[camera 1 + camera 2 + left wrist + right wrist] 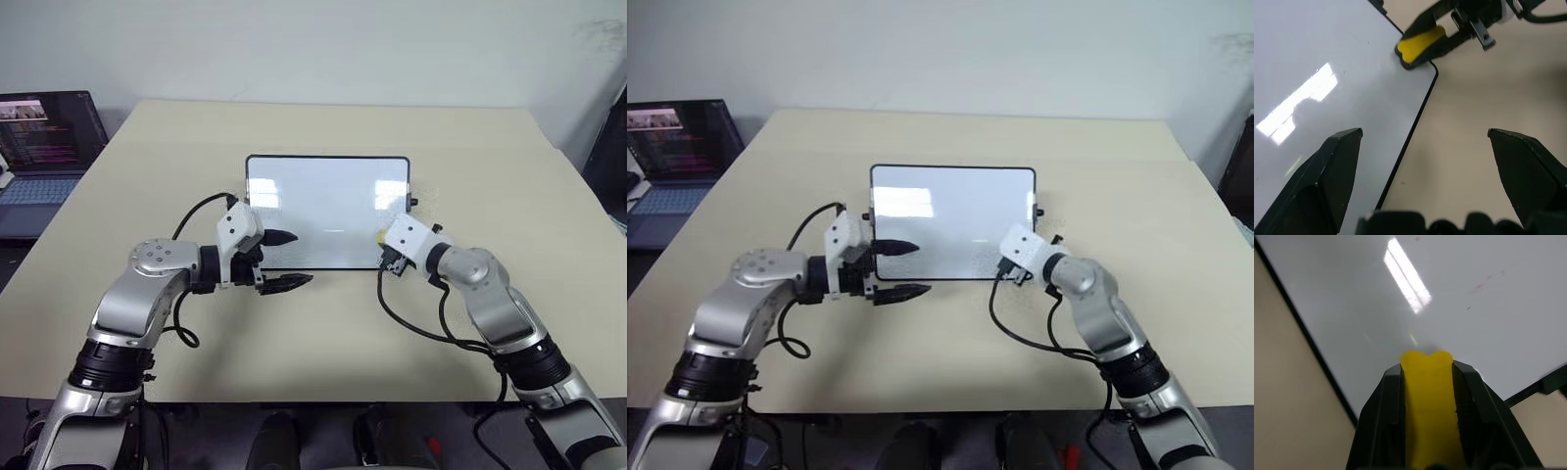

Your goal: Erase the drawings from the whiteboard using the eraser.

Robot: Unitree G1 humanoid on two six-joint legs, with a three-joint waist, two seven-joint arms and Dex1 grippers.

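Observation:
The whiteboard (328,211) lies flat in the middle of the table, glossy white with a thin black frame. Of the drawings I see just a faint red smear and specks (1484,283) on its surface. My right gripper (382,241) is shut on the yellow eraser (1427,382), whose tip rests at the board's near right corner (1420,43). My left gripper (299,258) hovers open over the board's near left edge, one finger above the white surface and the other above the table; nothing is between them.
An open laptop (44,147) stands off the table's left side. The beige table (294,333) reaches well past the board on every side. Black cables loop from both wrists above the table in front of the board.

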